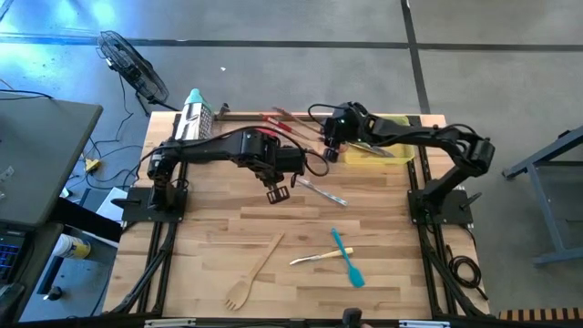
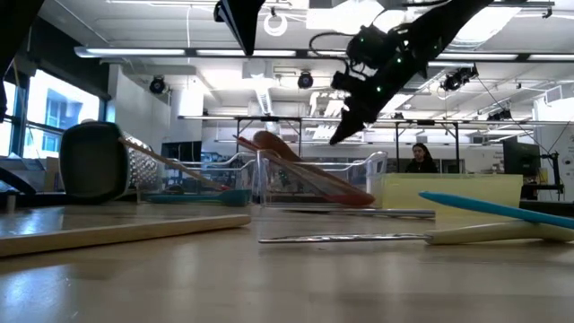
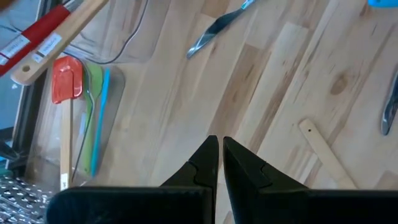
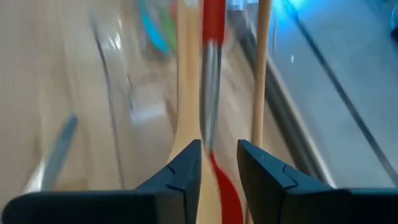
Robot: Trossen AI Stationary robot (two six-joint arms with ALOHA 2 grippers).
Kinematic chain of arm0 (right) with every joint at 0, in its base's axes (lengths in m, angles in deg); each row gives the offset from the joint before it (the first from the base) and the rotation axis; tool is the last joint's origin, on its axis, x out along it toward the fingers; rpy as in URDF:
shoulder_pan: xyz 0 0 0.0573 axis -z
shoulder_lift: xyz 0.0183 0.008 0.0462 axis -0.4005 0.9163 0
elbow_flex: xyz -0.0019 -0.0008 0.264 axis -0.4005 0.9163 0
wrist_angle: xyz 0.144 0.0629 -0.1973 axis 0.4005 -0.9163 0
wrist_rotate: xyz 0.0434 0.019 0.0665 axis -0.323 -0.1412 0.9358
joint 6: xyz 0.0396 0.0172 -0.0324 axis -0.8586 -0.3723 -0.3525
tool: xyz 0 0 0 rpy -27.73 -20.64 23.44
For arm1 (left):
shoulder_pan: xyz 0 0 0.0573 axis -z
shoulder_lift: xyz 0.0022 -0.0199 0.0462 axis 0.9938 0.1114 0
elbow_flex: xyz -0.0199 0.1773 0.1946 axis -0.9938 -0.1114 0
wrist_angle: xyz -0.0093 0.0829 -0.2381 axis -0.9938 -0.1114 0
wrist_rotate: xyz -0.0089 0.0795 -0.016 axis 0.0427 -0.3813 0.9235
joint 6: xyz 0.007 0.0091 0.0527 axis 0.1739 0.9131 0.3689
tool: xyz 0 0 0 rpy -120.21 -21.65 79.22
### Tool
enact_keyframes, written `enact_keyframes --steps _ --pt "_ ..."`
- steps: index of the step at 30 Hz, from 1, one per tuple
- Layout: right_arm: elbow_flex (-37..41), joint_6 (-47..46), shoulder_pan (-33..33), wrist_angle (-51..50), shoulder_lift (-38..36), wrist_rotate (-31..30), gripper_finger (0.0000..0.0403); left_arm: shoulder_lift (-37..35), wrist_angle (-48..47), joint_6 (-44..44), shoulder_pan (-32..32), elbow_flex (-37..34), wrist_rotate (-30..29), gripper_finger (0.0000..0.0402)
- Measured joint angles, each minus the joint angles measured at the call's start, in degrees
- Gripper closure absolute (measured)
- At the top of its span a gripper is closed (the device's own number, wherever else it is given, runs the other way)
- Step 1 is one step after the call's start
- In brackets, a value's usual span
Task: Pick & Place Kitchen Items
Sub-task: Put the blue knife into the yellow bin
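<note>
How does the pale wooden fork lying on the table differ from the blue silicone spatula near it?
The pale wooden fork is bare wood throughout with tines at one end; the blue silicone spatula is bright blue with a flat blade. The fork lies alone; the spatula crosses a pale-handled metal knife. Both lie flat on the wooden table, with neither gripper near them.

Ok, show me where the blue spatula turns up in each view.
High view: blue spatula lies on the table's near right part, across a pale-handled knife.
Low view: at the right edge, over that knife.
Left wrist view: only a blue corner at the top right, probably it.
Right wrist view: not in it.
Shared landmark: the knife.
</note>
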Motion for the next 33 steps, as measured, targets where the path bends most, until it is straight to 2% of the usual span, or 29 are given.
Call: enact_keyframes --steps 6,12,16,22,28,31,33 --pt "-0.1 -1.3 -0.9 2.6 -0.1 -0.7 0.025 0.0 0.0 -0.2 0.0 0.0 0.4 0.0382" --pt "-0.1 -2.5 -1.4 3.9 -0.7 -4.6 0.0174 0.0 0.0 -0.3 0.1 0.0 0.6 0.0382" --pt "-0.1 -2.5 -1.6 3.8 -1.9 -4.6 0.0144 0.0 0.0 -0.4 0.1 0.0 1.0 0.0382" --pt "-0.1 -2.7 -3.3 2.8 -6.5 -7.4 0.0143 0.0 0.0 -1.7 0.1 0.0 3.1 0.0382" --pt "-0.2 -0.8 -5.9 1.7 -14.6 -9.8 0.0148 0.0 0.0 -3.6 0.6 0.0 5.7 0.0382" --pt "-0.2 -4.7 -7.3 -1.0 -19.8 -7.9 0.0149 0.0 0.0 -5.1 1.6 0.0 6.0 0.0382" --pt "-0.3 -8.4 -8.1 -3.5 -23.1 -4.3 0.0149 0.0 0.0 -6.4 2.4 0.0 6.0 0.0382"
